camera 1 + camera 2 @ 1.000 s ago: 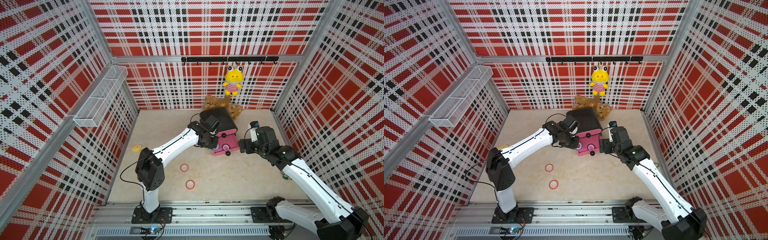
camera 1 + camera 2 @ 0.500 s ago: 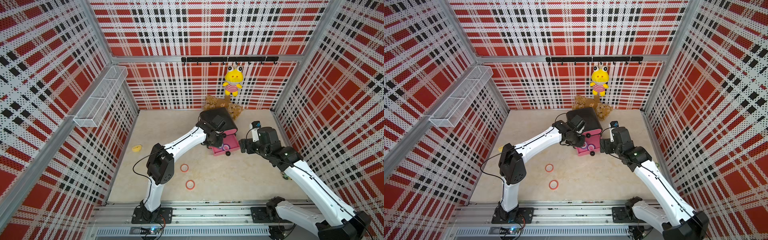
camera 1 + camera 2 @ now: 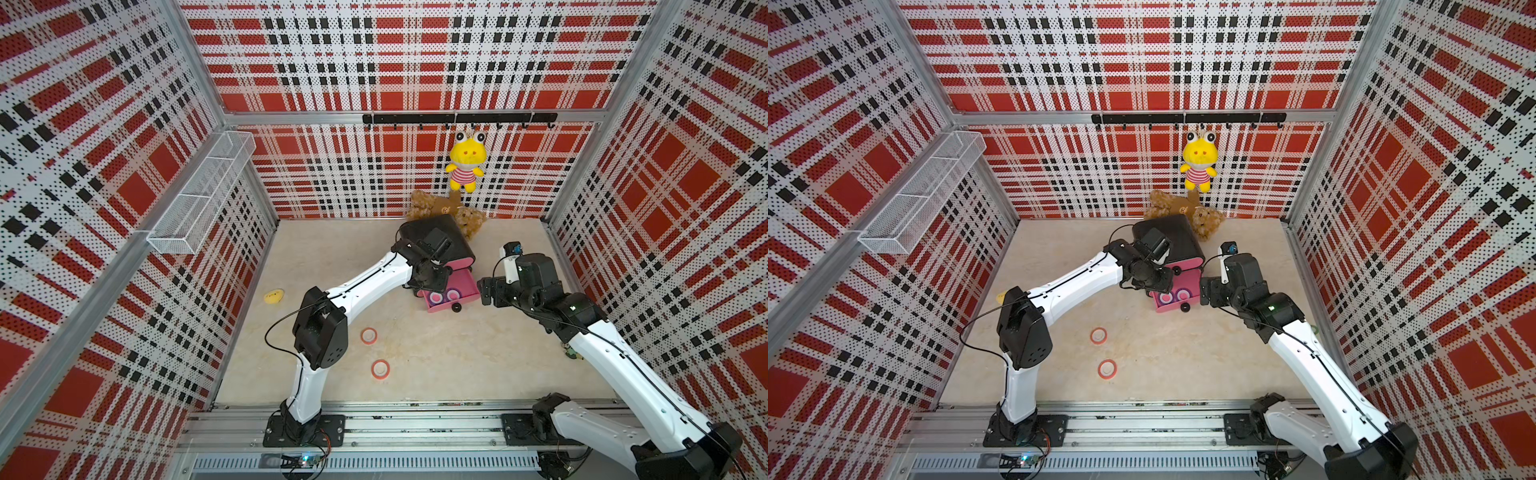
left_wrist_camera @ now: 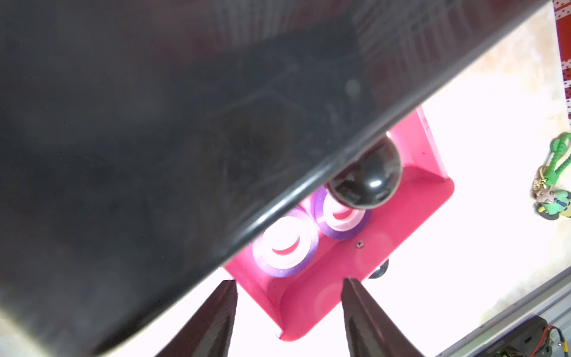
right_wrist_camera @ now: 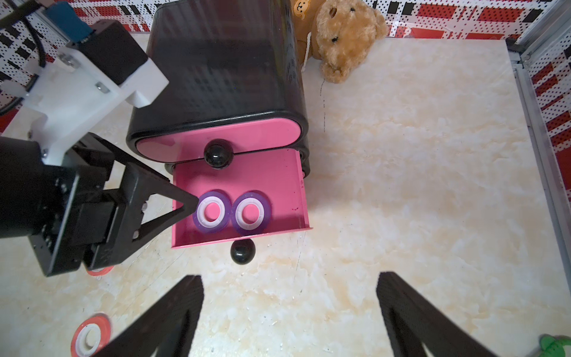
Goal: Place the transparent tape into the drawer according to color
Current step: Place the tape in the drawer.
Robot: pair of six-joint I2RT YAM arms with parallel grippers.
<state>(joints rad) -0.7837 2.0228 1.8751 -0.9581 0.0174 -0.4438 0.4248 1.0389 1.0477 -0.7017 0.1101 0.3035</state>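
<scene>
The cabinet (image 5: pixel 222 77) stands near the back of the tabletop (image 5: pixel 417 185). Its top drawer (image 5: pixel 247 136) is closed, and the drawer just under it (image 5: pixel 262 173) is pulled out. Two purple rings (image 5: pixel 200 211) (image 5: pixel 239 213) lie flat side by side in that open drawer, close to its front. Two red rings (image 3: pixel 363 336) (image 3: pixel 375 369) lie on the bare tabletop, well apart from the cabinet and near the left arm's elbow.

The left pincer (image 4: pixel 289 282) is open and holds nothing. It hangs over one side of the open drawer, with a fingertip (image 5: pixel 188 204) just beside the nearer purple ring. Its body hides part of one red ring in the right wrist view. The right pincer (image 5: pixel 289 276) is spread wide and empty over the tabletop in front of the drawer's knob (image 5: pixel 242 251). The top knob (image 5: pixel 217 156) juts out over the back of the open drawer.

A teddy (image 5: pixel 346 34) lies against the cabinet's back corner. A frog plush (image 3: pixel 465 164) hangs from a hook rail (image 3: pixel 457 118), and a wire basket (image 3: pixel 199 195) is fixed to the side wall. A yellow toy (image 3: pixel 274 296) lies by that wall, and a green keychain (image 4: pixel 553 191) lies near the opposite one. Lettering on a dark box (image 4: pixel 509 340) by the front rail is too blurred to read.
</scene>
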